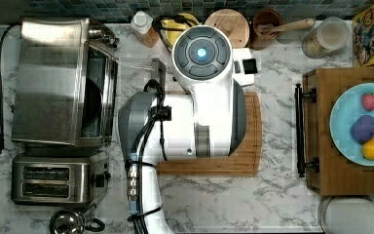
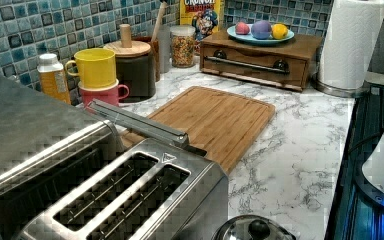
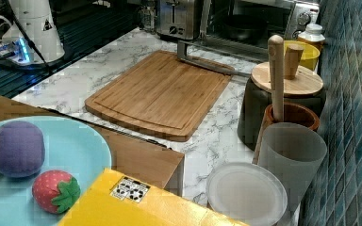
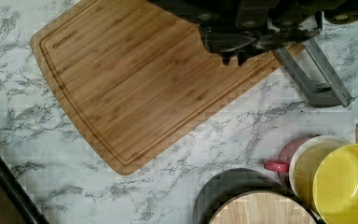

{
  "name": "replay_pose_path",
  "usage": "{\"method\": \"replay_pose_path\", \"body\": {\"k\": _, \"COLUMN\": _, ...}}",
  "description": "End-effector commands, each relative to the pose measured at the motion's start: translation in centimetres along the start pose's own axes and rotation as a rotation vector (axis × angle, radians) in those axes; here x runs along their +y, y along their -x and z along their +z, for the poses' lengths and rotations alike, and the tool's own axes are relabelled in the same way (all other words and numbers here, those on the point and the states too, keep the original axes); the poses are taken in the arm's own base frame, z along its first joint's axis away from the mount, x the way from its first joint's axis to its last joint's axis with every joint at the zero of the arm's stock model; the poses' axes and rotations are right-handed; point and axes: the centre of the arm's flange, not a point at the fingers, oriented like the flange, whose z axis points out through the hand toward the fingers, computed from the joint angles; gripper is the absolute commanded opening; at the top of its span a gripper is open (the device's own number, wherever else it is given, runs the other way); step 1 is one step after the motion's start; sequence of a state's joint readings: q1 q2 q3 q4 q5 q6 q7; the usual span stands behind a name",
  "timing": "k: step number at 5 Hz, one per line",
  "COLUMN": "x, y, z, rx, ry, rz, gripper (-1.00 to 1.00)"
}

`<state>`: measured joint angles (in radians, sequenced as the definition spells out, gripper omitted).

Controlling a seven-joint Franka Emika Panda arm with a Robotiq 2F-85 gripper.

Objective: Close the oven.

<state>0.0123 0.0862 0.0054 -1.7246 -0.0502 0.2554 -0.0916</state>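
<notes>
The oven [image 1: 53, 83] is seen standing on the marble desk [image 1: 272, 195] at the top view's left, with its door dropped open. The glass door and its steel bar handle [image 3: 207, 59] reach out toward the cutting board [image 3: 162, 92], the handle lying just beside the board's far corner in the right view. A dark pan can be made out inside the oven cavity in the right view. The smaller two-slot toaster [image 1: 53, 183] is placed directly beside the oven, and a black cord [image 1: 0, 87] is run along the oven's far side in the top view.

The arm [image 1: 199, 112] is held above the cutting board, folded so that its white links cover most of the board in the top view, with the lit round cap toward the tiled wall. The base [image 3: 33, 28] is seen on the dark surface beyond the board in the right view.

In the wrist view the gripper [image 4: 235, 56] is hung over the board's edge close to the oven handle [image 4: 314, 77]. Its fingers appear dark and drawn close together, but whether they are released or clenched cannot be told; nothing is seen grasped.

Beside the oven door, a yellow cup [image 2: 95, 67] is stacked on a pink mug [image 2: 105, 94], next to a dark canister with a wooden lid [image 2: 135, 65].
</notes>
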Motion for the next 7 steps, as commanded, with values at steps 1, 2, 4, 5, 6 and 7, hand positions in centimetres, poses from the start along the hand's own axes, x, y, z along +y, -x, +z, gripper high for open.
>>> {"method": "replay_pose_path", "body": {"k": 1, "x": -0.3, "y": 0.2, "z": 1.3, "rx": -0.027, "ry": -0.019, "rz": -0.066, "gripper": -1.0}}
{"method": "replay_pose_path", "body": {"k": 2, "x": 0.3, "y": 0.8, "z": 3.7, "rx": -0.078, "ry": -0.08, "rz": -0.167, "gripper": -1.0}}
{"method": "replay_pose_path", "body": {"k": 4, "x": 1.3, "y": 1.5, "z": 7.4, "rx": -0.102, "ry": -0.154, "rz": -0.245, "gripper": -1.0}}
{"method": "replay_pose_path", "body": {"k": 5, "x": 2.9, "y": 2.1, "z": 9.1, "rx": -0.091, "ry": -0.234, "rz": -0.291, "gripper": -1.0}}
{"method": "replay_pose_path", "body": {"k": 6, "x": 5.7, "y": 2.7, "z": 11.8, "rx": -0.072, "ry": -0.351, "rz": -0.306, "gripper": -1.0}}
{"method": "replay_pose_path", "body": {"k": 7, "x": 7.5, "y": 2.7, "z": 14.6, "rx": -0.038, "ry": -0.458, "rz": -0.319, "gripper": -1.0}}
